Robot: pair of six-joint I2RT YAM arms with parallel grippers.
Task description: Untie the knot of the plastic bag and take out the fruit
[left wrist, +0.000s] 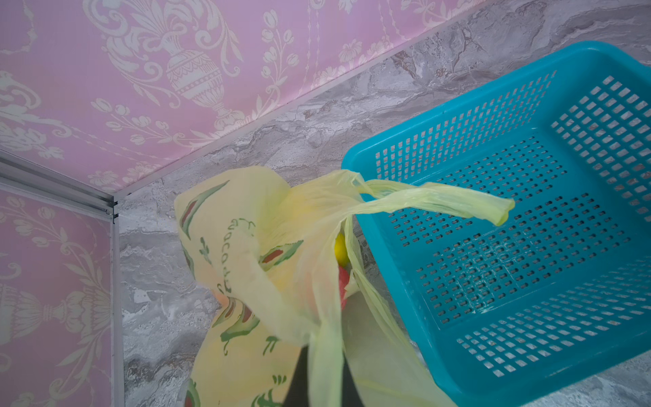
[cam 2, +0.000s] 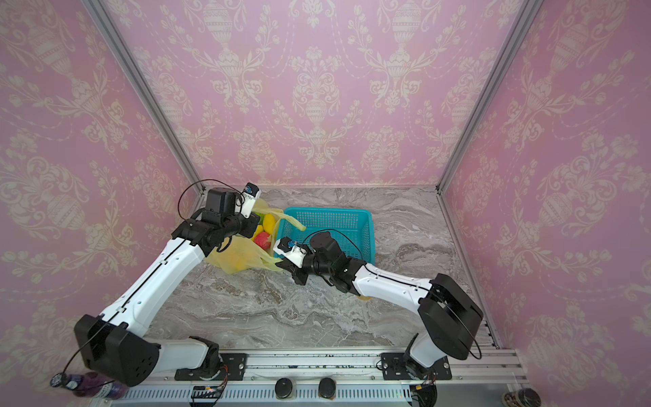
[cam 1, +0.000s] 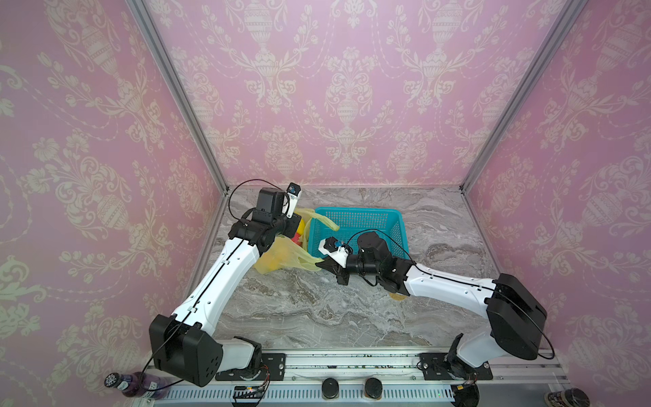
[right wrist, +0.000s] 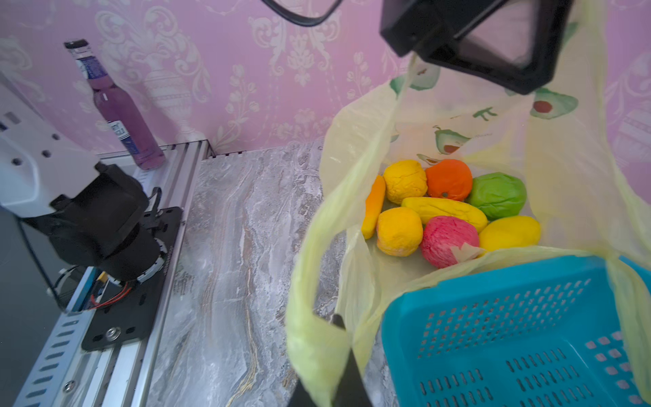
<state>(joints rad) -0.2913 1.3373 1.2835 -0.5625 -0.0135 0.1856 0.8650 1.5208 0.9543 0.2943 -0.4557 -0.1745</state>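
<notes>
The yellow-green plastic bag (cam 1: 281, 257) (cam 2: 243, 255) lies left of the teal basket with its mouth held open. No knot is in view; one loose handle loop (left wrist: 440, 201) hangs over the basket rim. My left gripper (left wrist: 324, 382) (cam 2: 252, 225) is shut on a strip of the bag's far edge and holds it up. Nearer the front, my right gripper (right wrist: 331, 380) (cam 1: 326, 262) is shut on the bag's other handle loop. Several pieces of fruit (right wrist: 447, 208) lie inside the bag: yellow, orange, green and pink-red. In a top view, fruit (cam 2: 266, 229) shows through the mouth.
The empty teal mesh basket (cam 1: 355, 213) (left wrist: 458, 100) (right wrist: 493, 267) stands right beside the bag. A yellow thing (cam 1: 398, 297) lies partly hidden under my right forearm. A purple bottle (cam 1: 130, 384) (right wrist: 119, 105) stands by the left arm's base on the front rail.
</notes>
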